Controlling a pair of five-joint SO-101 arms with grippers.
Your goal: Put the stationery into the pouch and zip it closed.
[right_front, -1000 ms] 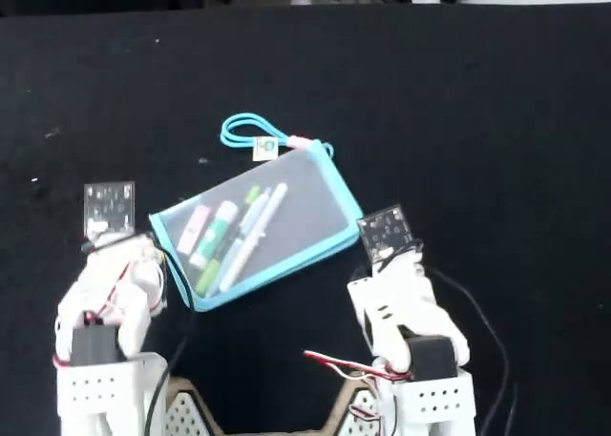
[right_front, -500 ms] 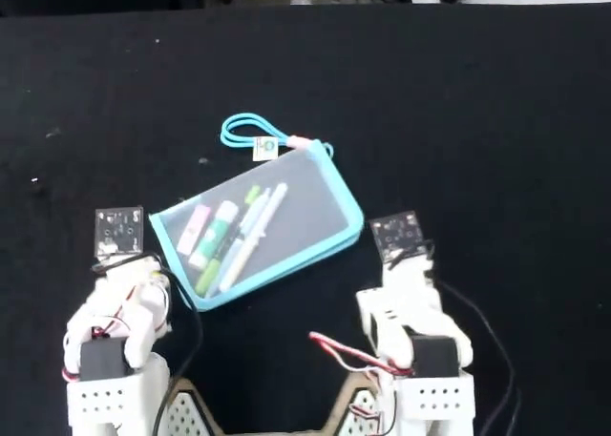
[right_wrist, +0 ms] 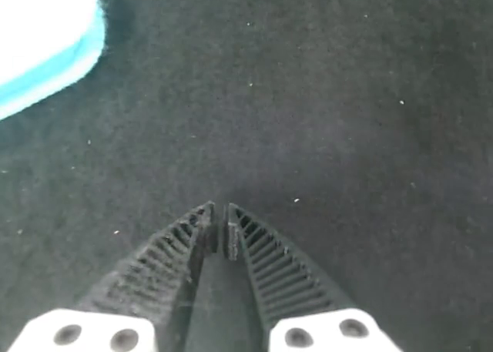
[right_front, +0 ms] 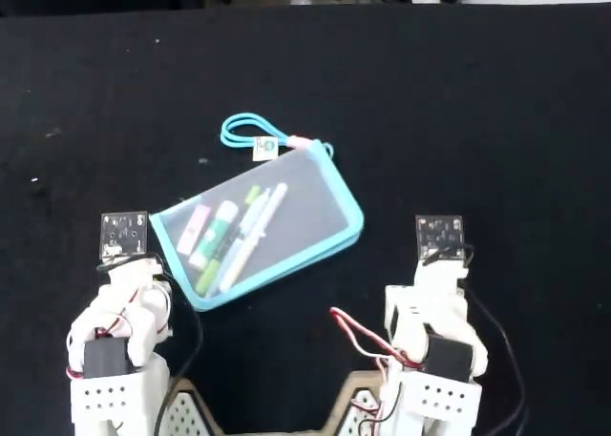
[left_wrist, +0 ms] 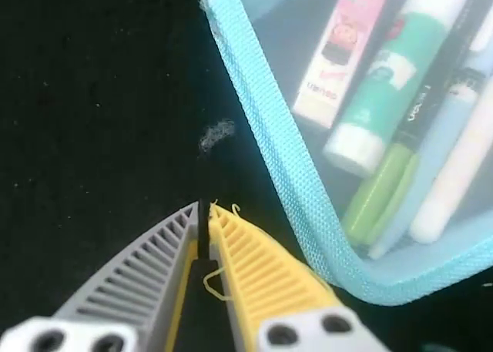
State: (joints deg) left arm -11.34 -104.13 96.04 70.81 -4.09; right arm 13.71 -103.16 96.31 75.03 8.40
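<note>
Teal mesh pouch (right_front: pixel 317 199) looks zipped, stationery (right_front: pixel 229 238) inside, so left gripper (left_wrist: pixel 204 208) and right gripper (right_wrist: pixel 218 210) sit clear, jaws pinched together, empty.

Pouch (right_front: pixel 286 207) flat on black table (right_front: pixel 477 112), cord loop (right_front: pixel 250 129) off far corner, left gripper (left_wrist: pixel 204 207) beside its edge

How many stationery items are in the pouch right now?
5, side by side inside the translucent blue-trimmed pouch: pink flat block, green-white glue stick, green pen, light-blue pen, white pen. Others may hide underneath.
</note>
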